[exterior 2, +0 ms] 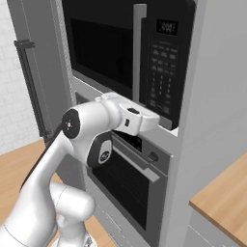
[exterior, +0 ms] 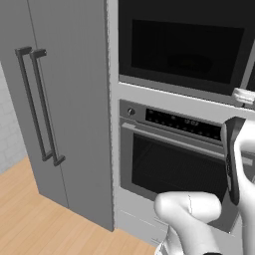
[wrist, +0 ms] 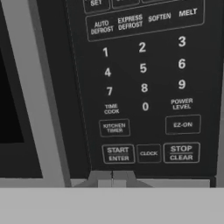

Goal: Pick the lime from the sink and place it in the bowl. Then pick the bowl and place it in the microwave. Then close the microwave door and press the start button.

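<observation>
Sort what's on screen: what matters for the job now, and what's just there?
Job:
- microwave
- microwave door, closed
- START/ENTER button
- gripper, shut, just below that button

Just there:
- oven
- tall cabinet
- wooden counter

A tall grey cabinet [exterior: 64,99] with two doors stands left of the appliance column, and its pair of dark vertical bar handles [exterior: 39,102] sit side by side near the seam between the doors. Below the upper appliance is a built-in oven [exterior: 169,159] with a dark glass door [exterior: 167,172], a grey horizontal handle [exterior: 172,138] across the top of that door, a round knob [exterior: 131,111] at the left end of its black control strip [exterior: 182,123]. A light wooden floor [exterior: 30,219] runs in front of the cabinet, a white tiled wall [exterior: 9,134] shows at the far left, and a wooden countertop [exterior 2: 222,202] juts in at the lower right of the right base view.
</observation>
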